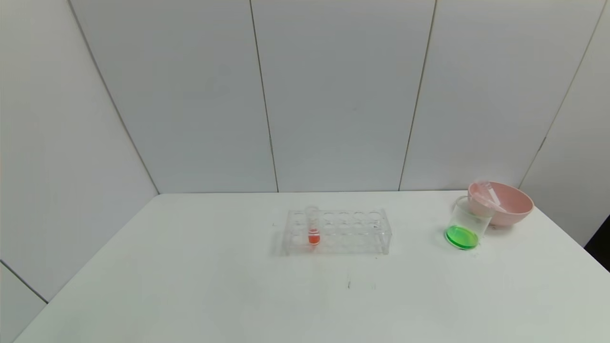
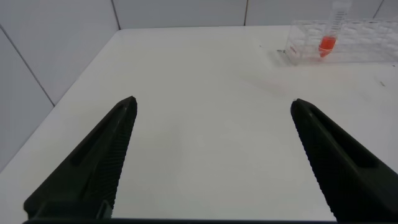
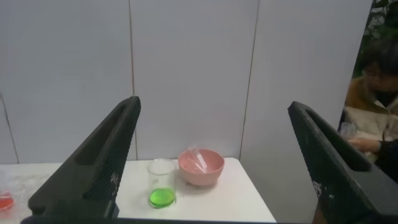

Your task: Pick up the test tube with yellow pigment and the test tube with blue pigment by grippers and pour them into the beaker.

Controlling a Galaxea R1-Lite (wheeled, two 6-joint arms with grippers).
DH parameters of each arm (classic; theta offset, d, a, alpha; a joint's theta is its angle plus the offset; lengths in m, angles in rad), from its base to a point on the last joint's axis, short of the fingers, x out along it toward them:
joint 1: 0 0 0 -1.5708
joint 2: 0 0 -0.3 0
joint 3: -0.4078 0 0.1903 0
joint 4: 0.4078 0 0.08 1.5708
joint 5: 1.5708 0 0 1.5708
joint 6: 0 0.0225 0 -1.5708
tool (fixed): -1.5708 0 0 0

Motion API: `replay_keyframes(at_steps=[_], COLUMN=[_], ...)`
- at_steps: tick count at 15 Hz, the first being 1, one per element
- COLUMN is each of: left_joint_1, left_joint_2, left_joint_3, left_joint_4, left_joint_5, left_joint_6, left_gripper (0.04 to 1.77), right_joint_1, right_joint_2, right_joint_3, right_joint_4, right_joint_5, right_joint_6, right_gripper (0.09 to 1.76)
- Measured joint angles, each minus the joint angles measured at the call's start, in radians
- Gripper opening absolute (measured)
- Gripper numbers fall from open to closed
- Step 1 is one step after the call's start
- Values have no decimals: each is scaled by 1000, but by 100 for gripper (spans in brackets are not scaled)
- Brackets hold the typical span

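The beaker [image 1: 464, 224] stands at the right of the table and holds green liquid; it also shows in the right wrist view [image 3: 161, 183]. No tube with yellow or blue liquid is in view. Clear empty tubes [image 1: 491, 194] lie in the pink bowl [image 1: 505, 209]. The clear rack [image 1: 337, 231] holds one tube with orange-red liquid [image 1: 313, 228]. Neither arm shows in the head view. My left gripper [image 2: 213, 102] is open and empty over the bare table, near its left side. My right gripper [image 3: 214, 102] is open and empty, back from the table's right end.
The pink bowl [image 3: 201, 167] stands just behind the beaker near the table's far right corner. The rack [image 2: 342, 43] sits mid-table. White wall panels close off the back and left. A person [image 3: 378, 81] sits beyond the table's right edge.
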Motion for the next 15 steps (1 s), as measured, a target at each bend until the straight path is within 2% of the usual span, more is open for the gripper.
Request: replay_keyframes(at_steps=[5,7,9,11,15], left_joint_1=[0,0,0,0,0], left_joint_2=[0,0,0,0,0], left_joint_3=[0,0,0,0,0], left_joint_4=[0,0,0,0,0], left_joint_5=[0,0,0,0,0], left_joint_6=[0,0,0,0,0], left_gripper=[176,176,176,176,176], right_joint_1=[-32,-36,-37,-37,-37], right_joint_2=[-275,-322,-343,-352,-355], right_joint_3=[210,315,413,454,463], right_joint_4=[36,24,42,163,341], right_joint_5=[142,147,114,87,177], right_joint_6=[-9,-8,-3,25,98], right_gripper=[170,170,170,170,170])
